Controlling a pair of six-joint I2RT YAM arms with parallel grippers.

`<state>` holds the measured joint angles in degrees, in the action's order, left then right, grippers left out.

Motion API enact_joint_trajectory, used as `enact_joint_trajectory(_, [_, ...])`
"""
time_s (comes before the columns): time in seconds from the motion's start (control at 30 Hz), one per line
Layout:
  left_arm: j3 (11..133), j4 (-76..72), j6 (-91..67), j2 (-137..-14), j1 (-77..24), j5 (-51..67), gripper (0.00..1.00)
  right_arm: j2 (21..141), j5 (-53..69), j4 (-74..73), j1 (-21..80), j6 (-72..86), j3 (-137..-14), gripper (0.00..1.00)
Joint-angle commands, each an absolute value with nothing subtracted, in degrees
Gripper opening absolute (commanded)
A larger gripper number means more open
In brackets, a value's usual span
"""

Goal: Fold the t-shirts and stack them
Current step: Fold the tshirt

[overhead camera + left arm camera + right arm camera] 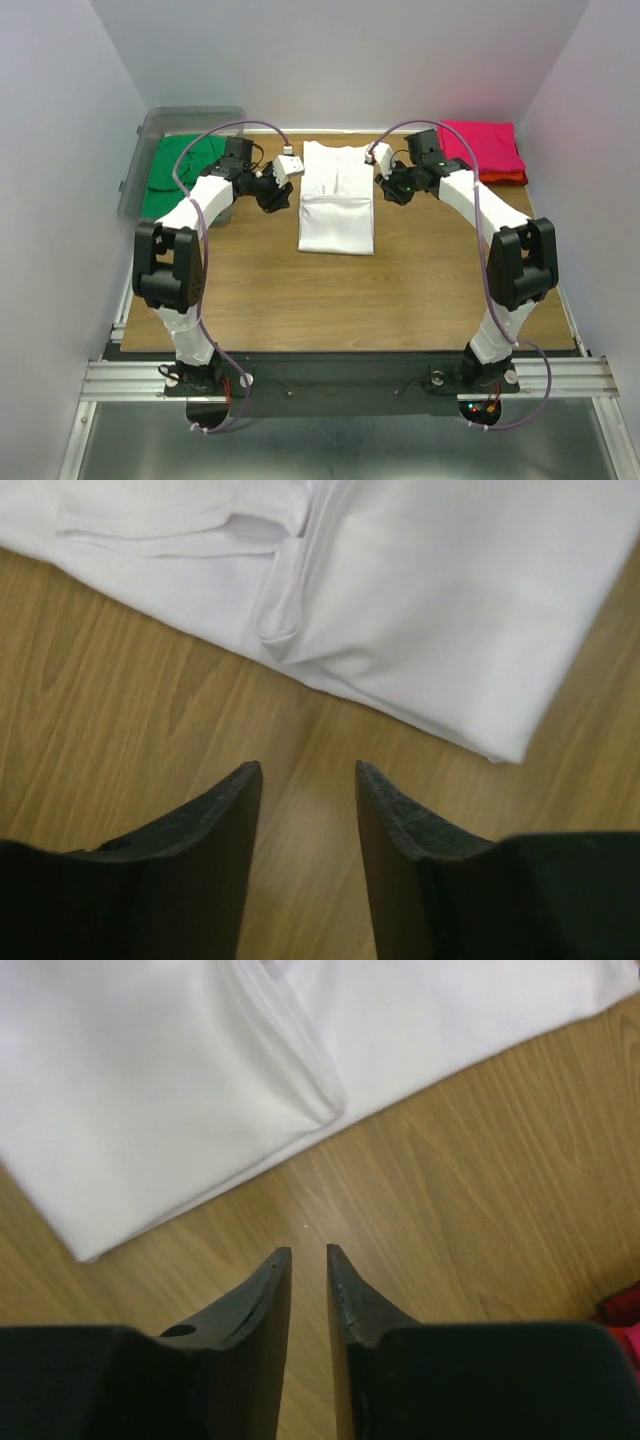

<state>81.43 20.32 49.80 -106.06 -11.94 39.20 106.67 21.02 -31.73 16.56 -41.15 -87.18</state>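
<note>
White t-shirt: lay folded into a long rectangle on the far half of the wooden table, midway between the two arms.
Left claw: stood just beside the shirt's left edge, its jaws parted over bare wood and gripping nothing.
Left wrist view: the left claw pointed at the white t-shirt, whose folded edge lay just ahead of the fingertips, apart from them.
Right claw: stood just beside the shirt's right edge, its jaws parted only narrowly, with a slit of wood between them and no cloth held.
Right wrist view: the right claw faced the white t-shirt, whose doubled fold lay just ahead, not touching.
Magenta t-shirt: lay folded at the far right corner, on top of the red-orange t-shirt.
Green t-shirt: lay in the clear plastic bin at the far left corner.
Hidden: the red-orange shirt showed only as a thin strip under the magenta one, and the left arm covered part of the green shirt.
Cut off: both wrist views lost the white shirt at their frame edges.
Hard to tell: whether either claw touched the tabletop.
</note>
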Motion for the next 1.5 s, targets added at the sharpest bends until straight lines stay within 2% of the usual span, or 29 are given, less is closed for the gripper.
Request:
enact_joint_trajectory(0.0, [78.0, 17.1, 46.8, -101.4, -14.1, 44.6, 0.48, 103.4, 25.1, -30.2, 20.2, -36.1, -84.2, 0.22])
enact_joint_trajectory(0.1, [81.8, 15.6, 39.1, -105.8, -14.2, 47.4, 0.44, 106.8, 28.2, -30.2, 20.4, -30.1, -86.5, 0.19])
enact_joint_trajectory(0.3, [91.2, 13.6, 22.7, -117.0, -14.2, 53.4, 0.44, 115.3, 35.4, -30.1, 19.8, -20.3, -95.6, 0.17])
enact_joint_trajectory(0.57, [100.9, 9.2, 10.8, -129.1, -12.9, 47.9, 0.44, 131.5, 39.0, -29.4, 15.7, -13.1, -106.9, 0.17])
enact_joint_trajectory(0.77, [105.9, 10.8, 6.0, -134.9, -11.0, 50.0, 0.46, 135.4, 38.0, -29.7, 13.8, -13.0, -109.1, 0.18])
enact_joint_trajectory(0.83, [104.2, 11.6, 8.3, -131.7, -10.9, 51.9, 0.49, 131.8, 38.6, -29.8, 13.8, -13.4, -107.8, 0.2])
enact_joint_trajectory(0.97, [97.9, 13.4, 18.0, -121.2, -11.0, 56.2, 0.57, 120.7, 40.1, -29.8, 14.0, -16.4, -101.1, 0.4])
enact_joint_trajectory(1.07, [91.7, 17.0, 25.6, -112.0, -11.5, 54.5, 0.58, 111.3, 38.5, -30.4, 14.5, -20.2, -93.9, 0.45])
enact_joint_trajectory(1.2, [77.8, 18.0, 39.8, -99.6, -13.8, 49.8, 0.59, 101.7, 32.9, -31.1, 16.5, -28.0, -82.3, 0.45])
enact_joint_trajectory(1.33, [65.6, 14.9, 52.7, -92.5, -19.2, 41.7, 0.61, 96.8, 26.2, -30.0, 18.5, -39.0, -72.5, 0.44])
enact_joint_trajectory(1.47, [58.5, 9.7, 60.8, -89.5, -23.7, 35.8, 0.62, 94.1, 22.4, -24.5, 20.4, -43.1, -65.5, 0.44])
